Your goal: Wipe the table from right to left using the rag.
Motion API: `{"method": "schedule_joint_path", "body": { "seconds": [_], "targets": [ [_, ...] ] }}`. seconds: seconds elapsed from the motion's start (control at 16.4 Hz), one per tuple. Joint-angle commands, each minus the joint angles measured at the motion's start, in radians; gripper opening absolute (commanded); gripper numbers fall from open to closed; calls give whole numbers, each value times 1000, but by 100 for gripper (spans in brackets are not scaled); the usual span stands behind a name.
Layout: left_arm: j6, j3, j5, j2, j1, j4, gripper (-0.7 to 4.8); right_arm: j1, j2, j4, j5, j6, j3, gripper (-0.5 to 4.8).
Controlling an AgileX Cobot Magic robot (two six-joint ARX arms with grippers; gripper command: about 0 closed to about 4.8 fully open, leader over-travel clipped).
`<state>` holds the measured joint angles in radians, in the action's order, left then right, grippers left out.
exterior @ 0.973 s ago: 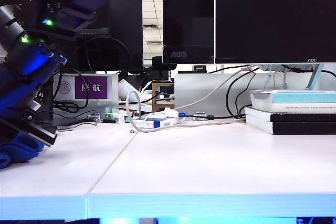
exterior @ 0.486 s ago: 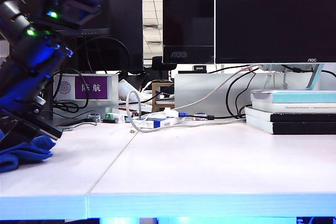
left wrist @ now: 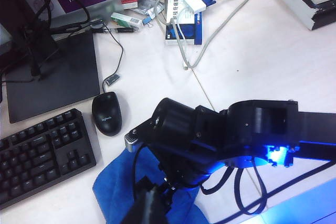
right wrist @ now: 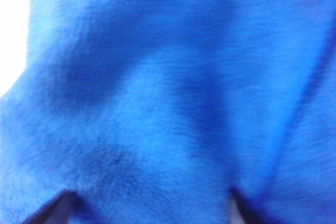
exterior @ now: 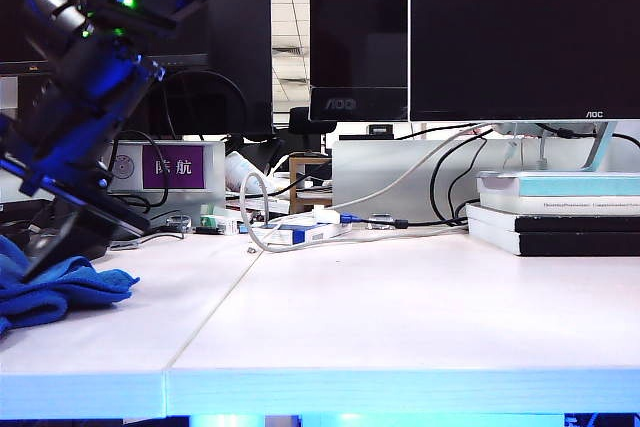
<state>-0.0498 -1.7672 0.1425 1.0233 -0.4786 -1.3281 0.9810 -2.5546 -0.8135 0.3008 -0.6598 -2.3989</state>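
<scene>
Exterior: right gripper (exterior: 50,247), reached across to the far left, fingers spread, just above the rag (exterior: 60,292) crumpled on the table (exterior: 400,327).
Left wrist: right arm over rag (left wrist: 113,182), near mouse (left wrist: 107,113); left gripper shut.
Right wrist: rag (right wrist: 168,93) fills frame.

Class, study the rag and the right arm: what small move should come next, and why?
Probably lift the right gripper straight up, clear of the rag. It hangs just over the rag, which lies bunched at the table's far left, so the wipe looks finished. The left gripper is shut.
</scene>
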Motion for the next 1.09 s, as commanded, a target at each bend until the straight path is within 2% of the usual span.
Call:
{"method": "schedule_joint_path", "body": {
  "seconds": [0.06,0.67,0.85,0.91,1.09],
  "targets": [
    [6,-3,78,-2,0,-13,-5,-4,17,-4,50,37,-1,425],
    [10,-1,127,-2,0,-34,-5,-34,125,-51,65,142,-1,432],
    [25,0,132,-2,0,-36,-5,-37,139,-60,108,171,-1,433],
    [25,0,132,-2,0,-35,-5,-37,142,-68,122,171,-1,479],
    [25,-1,132,-2,0,-36,-5,-37,151,-88,124,177,-2,479]
  ]
}}
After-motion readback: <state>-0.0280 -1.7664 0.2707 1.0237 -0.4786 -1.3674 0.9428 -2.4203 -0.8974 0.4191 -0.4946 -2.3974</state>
